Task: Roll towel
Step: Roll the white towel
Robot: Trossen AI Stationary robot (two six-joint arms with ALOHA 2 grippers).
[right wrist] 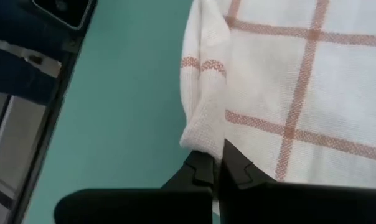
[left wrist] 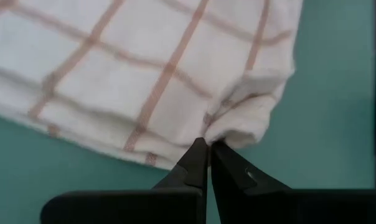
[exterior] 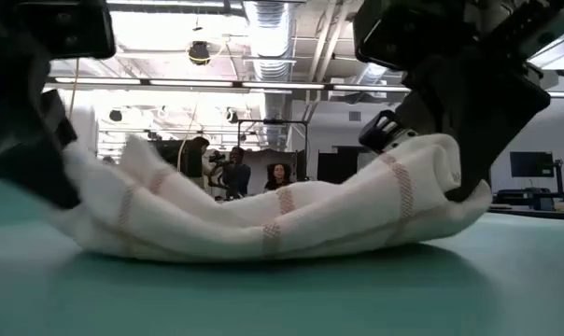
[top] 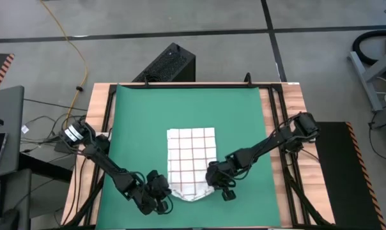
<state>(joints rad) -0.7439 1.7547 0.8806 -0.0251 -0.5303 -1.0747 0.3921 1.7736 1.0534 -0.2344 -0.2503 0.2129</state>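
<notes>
The white towel [top: 192,156] with thin red-brown grid lines lies on the green mat [top: 135,128], its far part flat. Its near end [top: 190,190] is turned over into a thick fold. In the low view that fold [exterior: 273,219] sags on the mat in the middle and rises at both ends. My left gripper [left wrist: 208,149] is shut on the fold's left end, and my right gripper [right wrist: 216,158] is shut on its right end. Both show at the mat's near side, left gripper [top: 164,195] and right gripper [top: 213,182]. My left gripper pinches the bunched corner [left wrist: 228,124] at the left end of the turned-over near end, several layers between its two fingertips. It slants down from the near left. That end is raised off the mat [exterior: 86,177]. My right gripper pinches the rolled edge [right wrist: 203,134] at the fold's right end between its fingertips, slanting down from the right. This end is lifted highest [exterior: 431,163], and the cloth curls over beside the fingers.
The mat covers a wooden table [top: 94,128] with dark rails along both sides. A black box [top: 170,64] stands off the far edge. Bare mat lies on the towel's left, right and far sides. People [exterior: 235,173] stand far off in the room beyond.
</notes>
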